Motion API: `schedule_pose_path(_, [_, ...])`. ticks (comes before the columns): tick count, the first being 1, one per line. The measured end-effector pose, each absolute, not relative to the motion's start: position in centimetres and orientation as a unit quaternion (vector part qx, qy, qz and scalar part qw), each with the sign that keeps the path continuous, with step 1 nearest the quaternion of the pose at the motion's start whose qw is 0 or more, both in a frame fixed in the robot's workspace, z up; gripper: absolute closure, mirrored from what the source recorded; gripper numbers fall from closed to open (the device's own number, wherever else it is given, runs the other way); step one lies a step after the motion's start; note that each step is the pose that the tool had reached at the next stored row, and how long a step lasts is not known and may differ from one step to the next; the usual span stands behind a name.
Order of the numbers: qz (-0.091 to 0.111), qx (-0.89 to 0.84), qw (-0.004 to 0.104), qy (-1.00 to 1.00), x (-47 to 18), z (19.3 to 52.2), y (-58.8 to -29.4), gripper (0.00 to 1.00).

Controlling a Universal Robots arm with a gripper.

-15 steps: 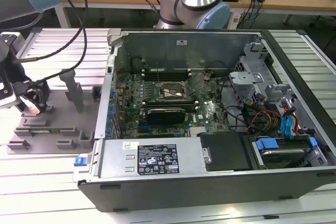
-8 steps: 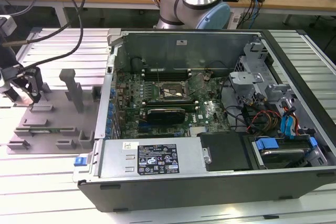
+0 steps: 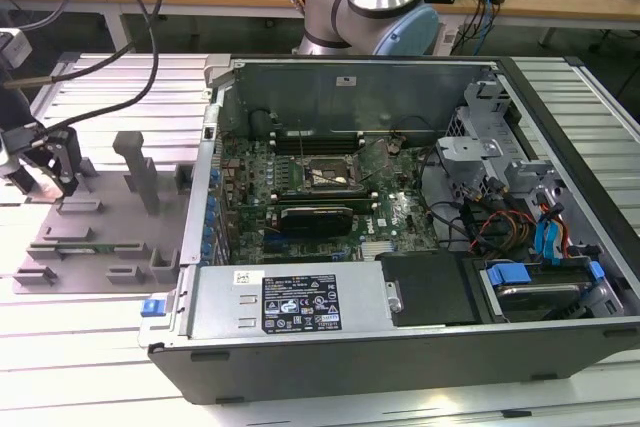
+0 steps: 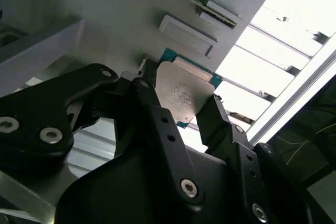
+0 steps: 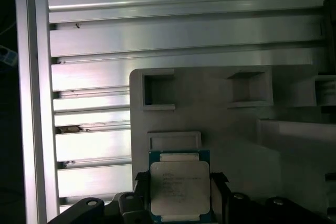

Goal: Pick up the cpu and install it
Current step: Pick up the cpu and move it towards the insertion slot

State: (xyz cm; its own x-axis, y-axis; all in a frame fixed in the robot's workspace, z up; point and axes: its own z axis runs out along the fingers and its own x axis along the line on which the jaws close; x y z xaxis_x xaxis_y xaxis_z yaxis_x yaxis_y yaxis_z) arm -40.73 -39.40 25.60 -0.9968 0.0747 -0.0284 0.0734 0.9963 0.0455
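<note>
The cpu (image 5: 179,186) is a flat square chip with a silver top plate and a thin teal rim. It sits between the two black fingers of my gripper (image 5: 179,183), which press on its opposite edges. In the second wrist view the cpu (image 4: 182,92) is held in the gripper (image 4: 181,106) just over the grey holder plate (image 4: 105,14). In the exterior view the gripper (image 3: 45,165) hangs over the grey holder plate (image 3: 100,232) at the exterior view's left, well away from the black-framed socket (image 3: 328,175) on the motherboard.
An open computer case (image 3: 400,327) lies in the middle, with memory sticks (image 3: 318,215) in front of the socket and cables and drive bays (image 3: 520,217) toward the exterior view's right. Upright grey posts (image 3: 135,167) stand on the holder plate. The table is ribbed aluminium (image 5: 157,35).
</note>
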Motion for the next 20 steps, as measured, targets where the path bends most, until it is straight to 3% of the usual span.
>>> schedule_pose_path(20, [0.022, 0.037, 0.015, 0.999, -40.7, 34.2, -39.4, 0.45])
